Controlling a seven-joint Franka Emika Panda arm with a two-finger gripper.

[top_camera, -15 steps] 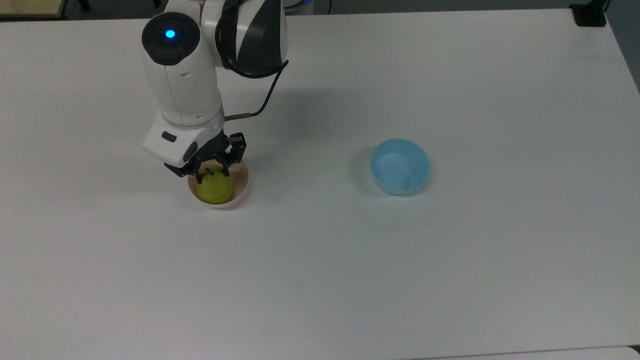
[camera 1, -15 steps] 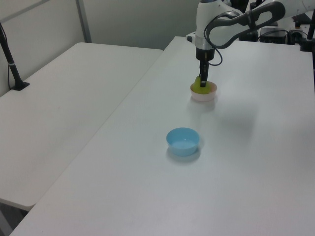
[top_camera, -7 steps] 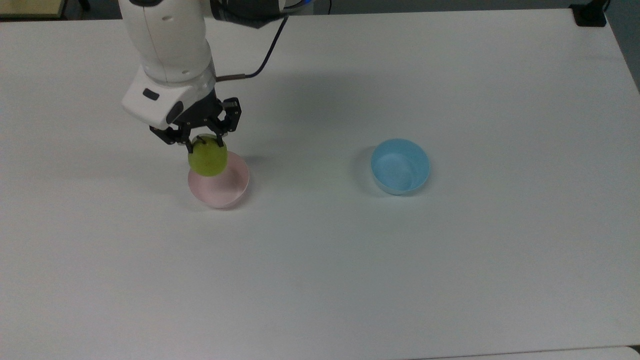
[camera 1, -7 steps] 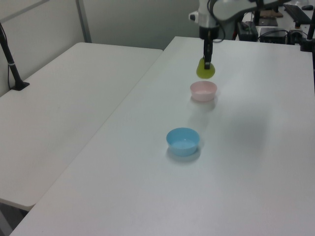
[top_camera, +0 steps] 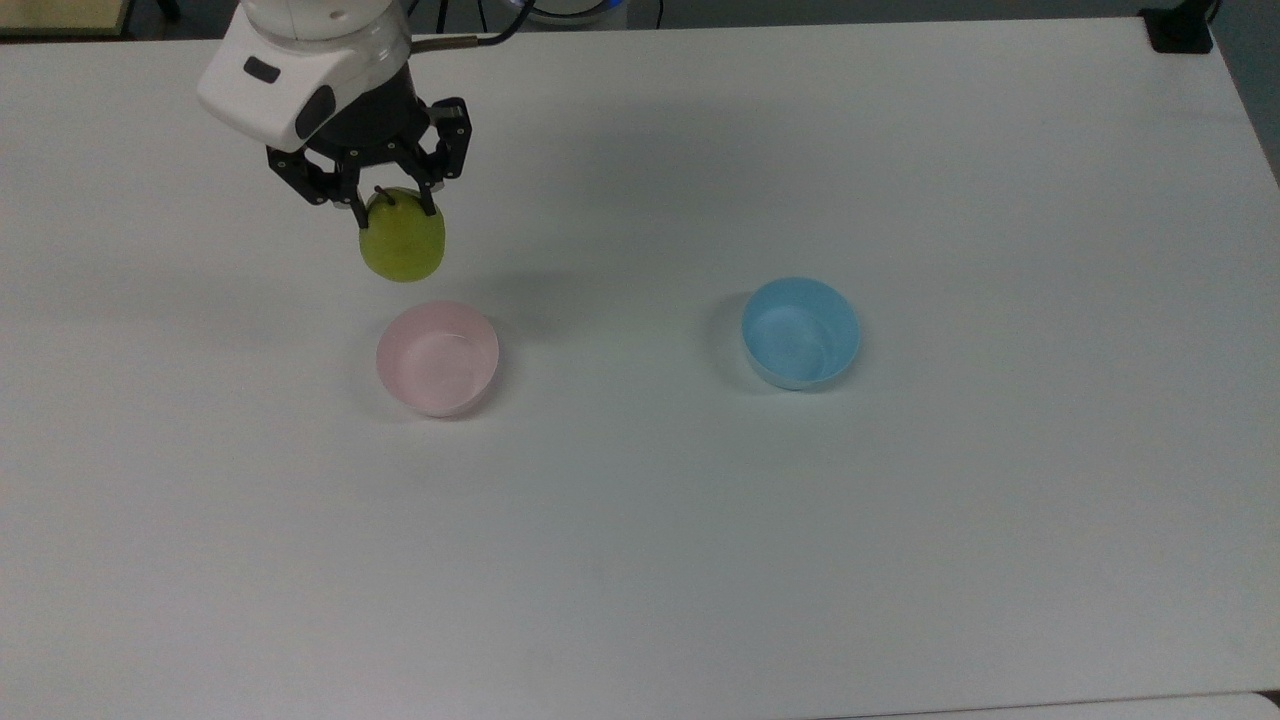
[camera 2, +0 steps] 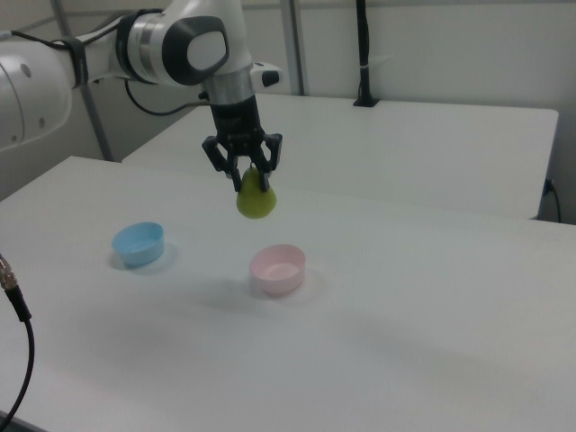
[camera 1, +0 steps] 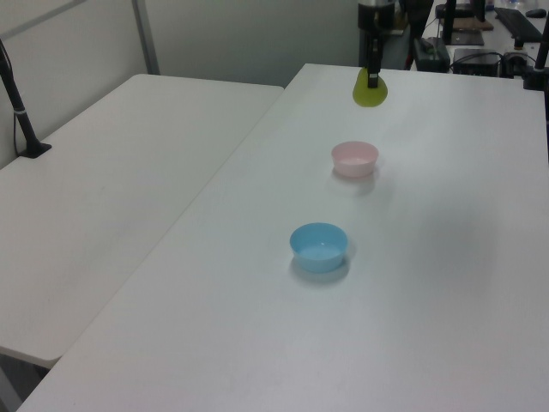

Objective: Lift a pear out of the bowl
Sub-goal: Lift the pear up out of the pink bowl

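Now pear (camera 2: pixel 256 200) hangs vertical, stem up, in pincer (camera 2: pixel 249 182).

Smooth plastic-looking pink bowl (top_camera: pixel 437 358) and blue bowl (top_camera: pixel 800 333) sit on a matt white table (top_camera: pixel 900 520).

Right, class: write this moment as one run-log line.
gripper: shut on pear | pear: lifted above pink bowl | pink bowl: empty | blue bowl: empty, apart

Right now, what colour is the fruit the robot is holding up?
Yellow-green: the pear hangs from the gripper, clearest in the top view.
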